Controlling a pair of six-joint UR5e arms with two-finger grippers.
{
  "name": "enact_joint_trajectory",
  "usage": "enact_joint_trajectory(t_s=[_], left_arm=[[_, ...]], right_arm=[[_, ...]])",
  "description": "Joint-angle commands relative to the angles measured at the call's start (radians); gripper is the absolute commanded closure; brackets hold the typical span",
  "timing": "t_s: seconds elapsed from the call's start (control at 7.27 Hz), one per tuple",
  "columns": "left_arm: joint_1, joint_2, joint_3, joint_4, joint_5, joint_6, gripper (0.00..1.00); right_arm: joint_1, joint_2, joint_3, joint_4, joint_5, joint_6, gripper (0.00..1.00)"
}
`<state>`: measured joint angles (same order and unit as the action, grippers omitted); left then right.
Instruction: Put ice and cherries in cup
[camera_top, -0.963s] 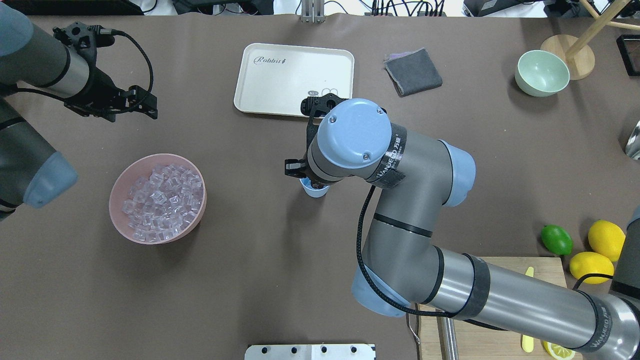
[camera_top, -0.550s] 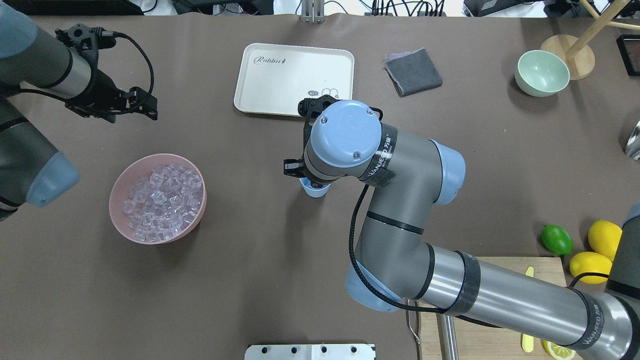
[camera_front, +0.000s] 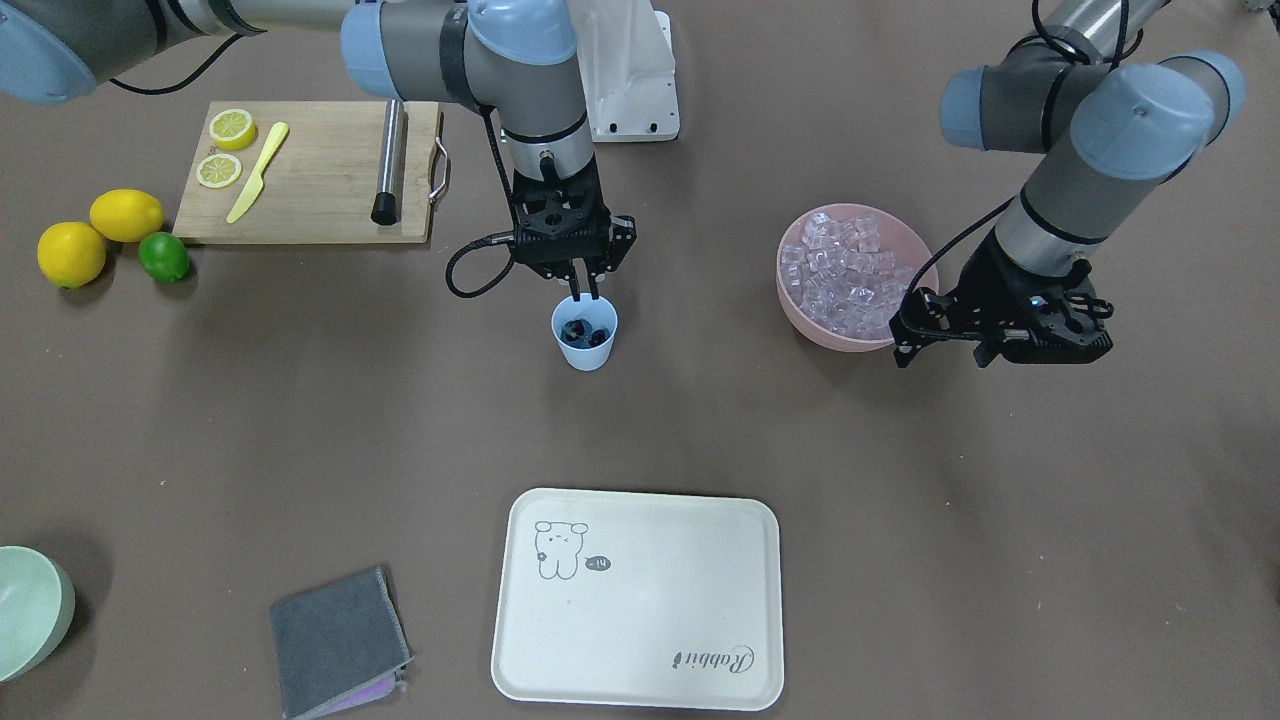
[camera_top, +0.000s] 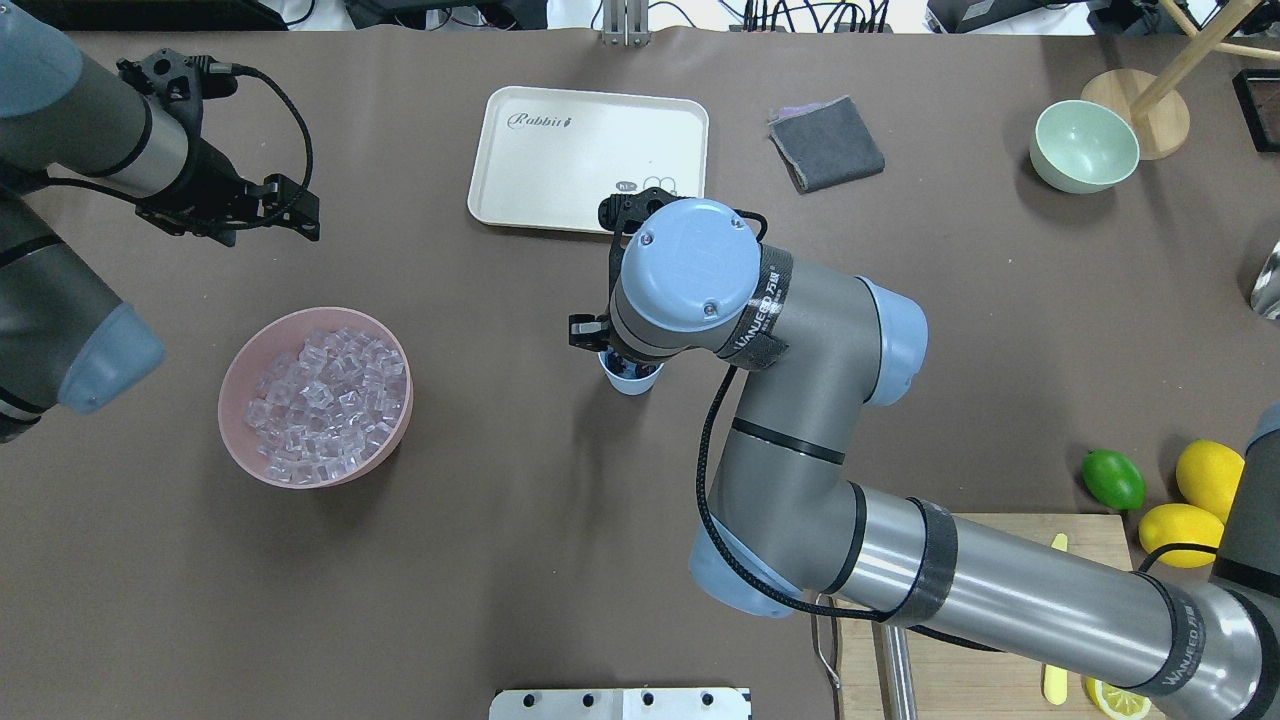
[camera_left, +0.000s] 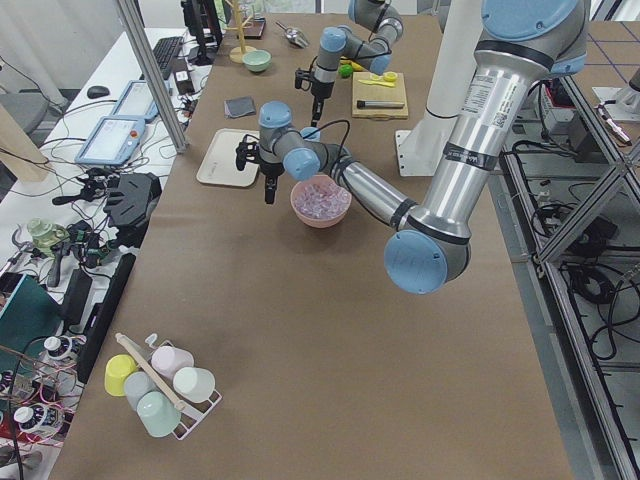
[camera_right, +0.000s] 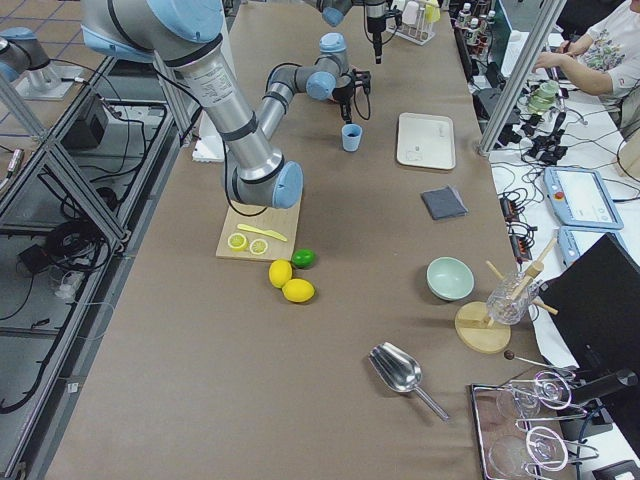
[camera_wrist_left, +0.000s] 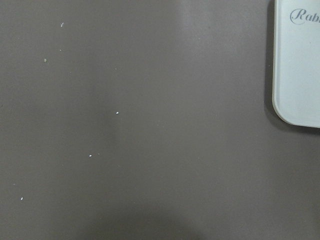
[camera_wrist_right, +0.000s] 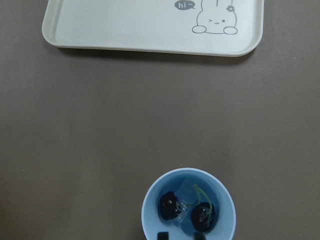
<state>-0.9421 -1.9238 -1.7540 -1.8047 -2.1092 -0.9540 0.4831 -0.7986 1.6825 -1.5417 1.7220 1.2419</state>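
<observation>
- Hardly moved in the overhead view since a second ago: left gripper (camera_top: 312, 215).
- Spread wide now and holding nothing, well apart at 12 o'clock of the pink bowl (camera_top: 232, 405).
- Poised just above the cup (camera_front: 585, 358) with narrowly parted fingers, empty: right gripper (camera_front: 581, 292).
- Lying down inside the cup: cherries (camera_wrist_right: 170, 206), against a cube of ice (camera_wrist_right: 186, 192).
- Heaped with more ice: pink bowl, at 9 o'clock of the cup.
</observation>
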Motion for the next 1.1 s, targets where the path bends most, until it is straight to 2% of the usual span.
enact_joint_trajectory(t_s=[0.0,0.14,0.28,0.41,0.55,0.69,0.83,0.96], left_arm=[[0.0,0.002,-0.002,-0.001,0.0,-0.002,0.03],[0.0,0.002,-0.007,0.001,0.0,-0.003,0.03],[-0.001,-0.003,-0.009,0.005,-0.003,-0.002,0.03],[-0.024,0.003,-0.019,0.008,-0.009,0.007,0.03],[-0.065,0.009,-0.022,0.016,-0.015,0.012,0.03],[-0.13,0.005,-0.022,0.056,-0.094,0.065,0.03],[-0.211,0.008,-0.038,0.103,-0.16,0.148,0.03],[-0.278,0.043,-0.035,0.148,-0.166,0.29,0.03]], right_arm=[[0.003,0.004,0.002,0.0,0.001,0.001,0.36],[0.041,0.015,0.009,-0.001,0.016,-0.004,0.34],[0.143,0.016,0.017,-0.004,0.121,-0.016,0.33],[0.298,0.003,0.017,-0.014,0.301,-0.107,0.31],[0.466,-0.061,0.017,-0.014,0.471,-0.272,0.29],[0.617,-0.164,0.01,-0.014,0.604,-0.512,0.28],[0.746,-0.277,0.006,-0.015,0.684,-0.724,0.28],[0.853,-0.372,0.002,-0.017,0.753,-0.918,0.25]])
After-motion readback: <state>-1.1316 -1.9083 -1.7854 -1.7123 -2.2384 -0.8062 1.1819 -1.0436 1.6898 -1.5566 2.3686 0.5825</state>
